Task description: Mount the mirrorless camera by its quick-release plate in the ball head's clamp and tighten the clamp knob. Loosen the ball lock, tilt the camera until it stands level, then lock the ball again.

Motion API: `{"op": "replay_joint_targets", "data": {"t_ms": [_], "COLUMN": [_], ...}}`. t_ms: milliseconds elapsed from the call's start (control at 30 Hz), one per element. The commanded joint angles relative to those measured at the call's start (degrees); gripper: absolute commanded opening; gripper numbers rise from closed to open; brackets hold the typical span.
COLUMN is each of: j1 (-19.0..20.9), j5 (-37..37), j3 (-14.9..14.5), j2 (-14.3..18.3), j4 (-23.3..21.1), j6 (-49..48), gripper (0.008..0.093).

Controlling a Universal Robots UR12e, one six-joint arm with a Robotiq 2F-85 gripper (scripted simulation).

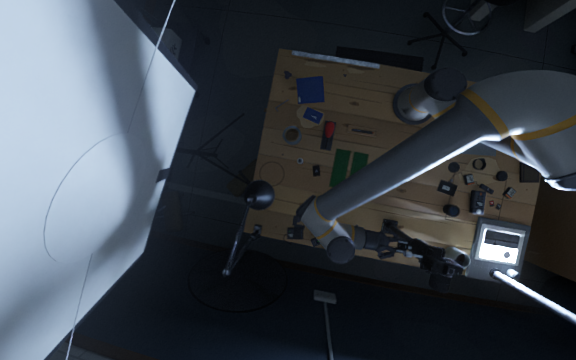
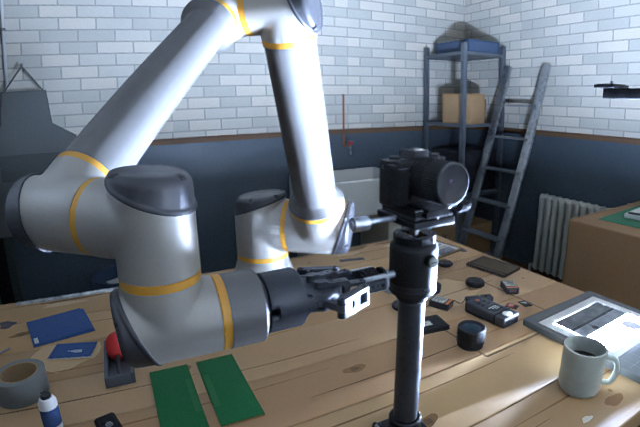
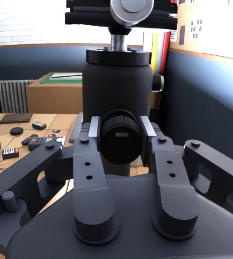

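Observation:
At the near edge of the wooden bench a black stand carries the ball head, with the mirrorless camera sitting in the clamp on top. The clamp's silver knob sticks out to the side. My gripper reaches in level from the left and is closed on the ribbed black ball lock knob, low on the head's body. From above, the gripper lies along the bench's near edge, and the camera is mostly hidden there.
Behind the stand are a metal shelf, a ladder and a radiator. On the bench lie lens caps, batteries and a remote, a white mug, a lit tablet, green pads and a tape roll.

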Motion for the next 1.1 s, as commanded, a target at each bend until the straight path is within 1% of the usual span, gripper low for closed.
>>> {"op": "replay_joint_targets", "data": {"t_ms": [0, 667, 700, 1067], "j1": [0.01, -0.02, -0.02, -0.02], "j5": [0.03, -0.01, -0.01, -0.01], "j3": [-0.02, -0.05, -0.05, -0.05], "j2": [-0.03, -0.03, -0.03, -0.03], "j4": [0.03, 0.01, 0.01, 0.01], "j6": [0.06, 0.01, 0.01, 0.01], "gripper": [0.0080, 0.0080, 0.0359, 0.0359]}}
